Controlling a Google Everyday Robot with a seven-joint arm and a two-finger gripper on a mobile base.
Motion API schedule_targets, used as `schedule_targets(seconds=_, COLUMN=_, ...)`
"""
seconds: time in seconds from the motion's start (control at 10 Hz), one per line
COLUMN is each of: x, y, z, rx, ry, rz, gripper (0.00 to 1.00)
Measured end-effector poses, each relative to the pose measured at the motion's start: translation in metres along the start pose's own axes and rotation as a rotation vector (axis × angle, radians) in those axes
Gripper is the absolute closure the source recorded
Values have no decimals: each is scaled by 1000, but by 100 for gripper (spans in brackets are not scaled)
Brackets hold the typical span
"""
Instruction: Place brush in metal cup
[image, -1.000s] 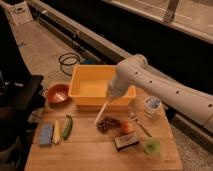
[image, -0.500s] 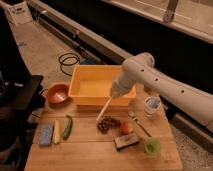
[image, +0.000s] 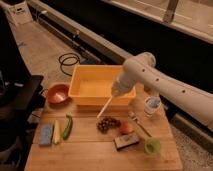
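The gripper (image: 117, 91) sits just right of the frame's centre, in front of the yellow bin (image: 80, 95), and it is closed on the top end of the brush (image: 105, 107). The brush slants down and to the left from there, its lower tip hanging free just above the bunch of grapes (image: 107, 123) on the wooden table (image: 90, 156). The main risk, as I judge it, is picking the wrong target: I cannot make out the metal cup anywhere, and it may be hidden behind the white arm (image: 165, 92) on the right side. The white cup (image: 152, 105) at centre right and the green cup (image: 152, 146) at lower right both stand open and near (either would be an easy wrong drop). The long tilted handle is a second worry. Swung to the right, its low tip could catch the grapes or knock over one of the cups. Held only by its end, the brush could also pivot in the grip and meet a small cup's rim at a slant, tipping it
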Motion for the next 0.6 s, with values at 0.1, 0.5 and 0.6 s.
schedule_targets(seconds=0.1, x=17, y=-4, z=-5, rx=6, ry=16, rz=16, gripper=100)
schedule_targets(seconds=0.5, x=94, y=-5, z=-35, rx=59, ry=82, rz=122, gripper=100)
schedule_targets(seconds=0.6, x=112, y=-2, z=-40, rx=80, ry=86, rz=166, gripper=100)
